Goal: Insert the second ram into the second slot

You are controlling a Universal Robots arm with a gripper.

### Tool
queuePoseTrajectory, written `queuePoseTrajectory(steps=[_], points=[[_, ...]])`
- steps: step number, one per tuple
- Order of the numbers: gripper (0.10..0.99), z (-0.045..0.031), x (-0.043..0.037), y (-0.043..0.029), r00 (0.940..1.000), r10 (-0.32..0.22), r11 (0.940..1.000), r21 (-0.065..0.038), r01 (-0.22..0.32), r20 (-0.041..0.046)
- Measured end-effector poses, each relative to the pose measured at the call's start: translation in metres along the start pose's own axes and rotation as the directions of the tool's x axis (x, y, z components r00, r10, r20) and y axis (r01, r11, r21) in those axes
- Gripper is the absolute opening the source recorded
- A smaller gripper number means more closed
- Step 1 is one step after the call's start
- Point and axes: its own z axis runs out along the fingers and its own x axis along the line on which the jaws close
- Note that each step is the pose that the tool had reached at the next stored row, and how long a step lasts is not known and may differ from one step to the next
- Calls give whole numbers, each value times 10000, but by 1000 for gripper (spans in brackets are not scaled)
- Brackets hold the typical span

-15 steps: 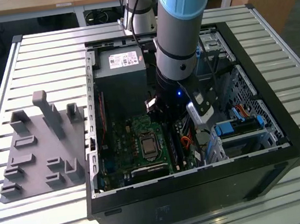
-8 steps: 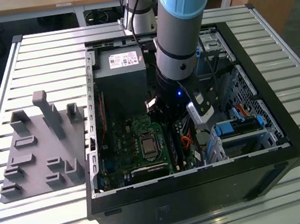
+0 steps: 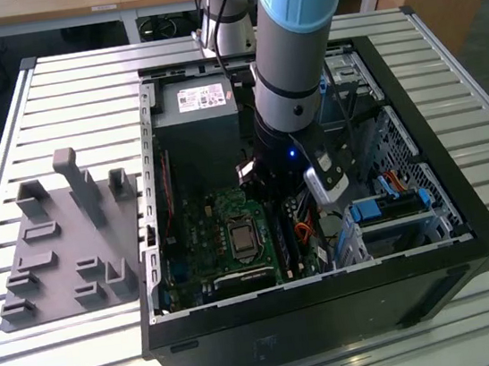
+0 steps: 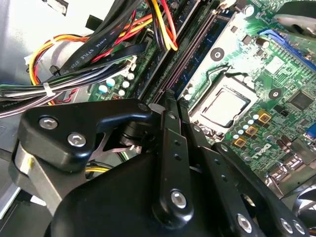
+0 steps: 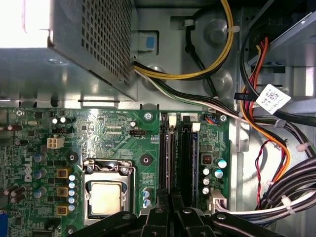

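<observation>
The claw is down inside the open computer case, its two black fingers drawn tight together over the memory slots of the green motherboard. Whether anything is pinched between them cannot be told, as the finger tips hide the spot. In the first wrist view the finger tips sit at the near end of the long dark slots; a thin dark stick, apparently the second ram, stands on edge in the slot nearer the processor socket. It cannot be made out whether it is fully seated. The socket, with its metal lid, lies just beside the slots.

On the slots' other side runs a bundle of black, yellow, red and orange cables, bound with ties and carrying a white label. Beyond the board stands the perforated grey power supply.

In the exterior view the arm, grey with light-blue joints, reaches down into the case, which lies on a slatted metal tabletop. Toward the exterior view's left, apart from the case, rests a grey holder plate with upright posts. Light-blue drive brackets sit in the case toward the exterior view's right.
</observation>
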Motion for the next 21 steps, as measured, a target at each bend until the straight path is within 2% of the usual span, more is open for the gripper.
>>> queuePoseTrajectory(steps=[14,21], points=[[137,7,-14,0,10000,83,10000,-7,-83,-21],[137,-4,-14,-7,9999,144,9999,-78,-144,-25]])
